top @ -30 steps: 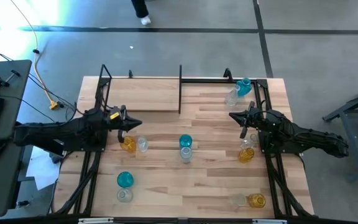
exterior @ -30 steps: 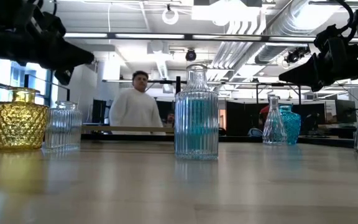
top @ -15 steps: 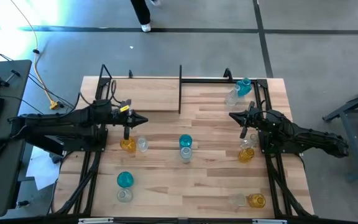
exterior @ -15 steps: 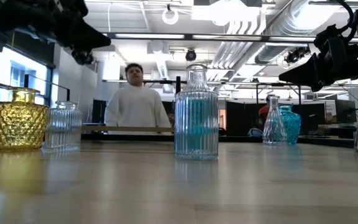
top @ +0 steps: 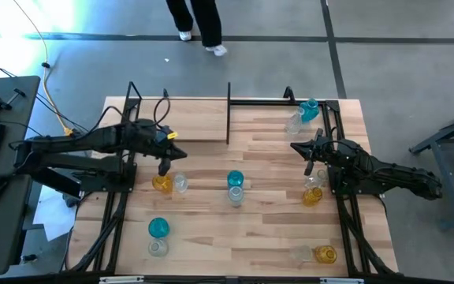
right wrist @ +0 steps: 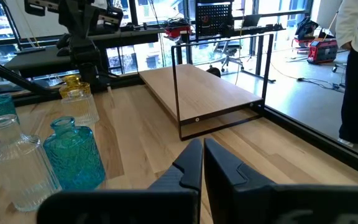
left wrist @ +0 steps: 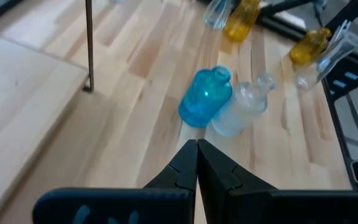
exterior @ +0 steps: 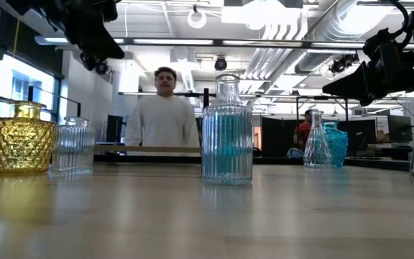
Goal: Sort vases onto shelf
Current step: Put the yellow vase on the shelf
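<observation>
Overhead, the left end effector (top: pixel 162 166) hangs with its fingers pressed together and nothing between them, just above the amber vase (top: pixel 161 184) and the clear vase (top: pixel 180 183) that stand side by side on the left half of the tabletop (top: pixel 274 229). Its own camera looks past those shut fingers at the middle pair, a teal vase (left wrist: pixel 205 99) touching a clear one (left wrist: pixel 241 112).

The right end effector (top: pixel 308 167) is likewise closed and empty, poised near the right edge above a clear vase and an amber vase (top: pixel 312 196) that stand together.

The shelf (top: pixel 184 118) (a pale plank on a thin black frame) sits at the far left of the tabletop, with no vase on it; in the right wrist view its plank (right wrist: pixel 197 87) and black posts show clearly.

The remaining vases stand in pairs: a teal vase (top: pixel 309 110) with a clear one at the far right corner, a teal vase (top: pixel 158 227) with a clear one near the front left, and an amber vase (top: pixel 326 254) with a clear one near the front right.

From tabletop height, a ribbed clear vase (exterior: pixel 227 133) stands in the centre with teal showing through it.

Beyond the tabletop a person (exterior: pixel 164 115) in a white top stands facing it.
</observation>
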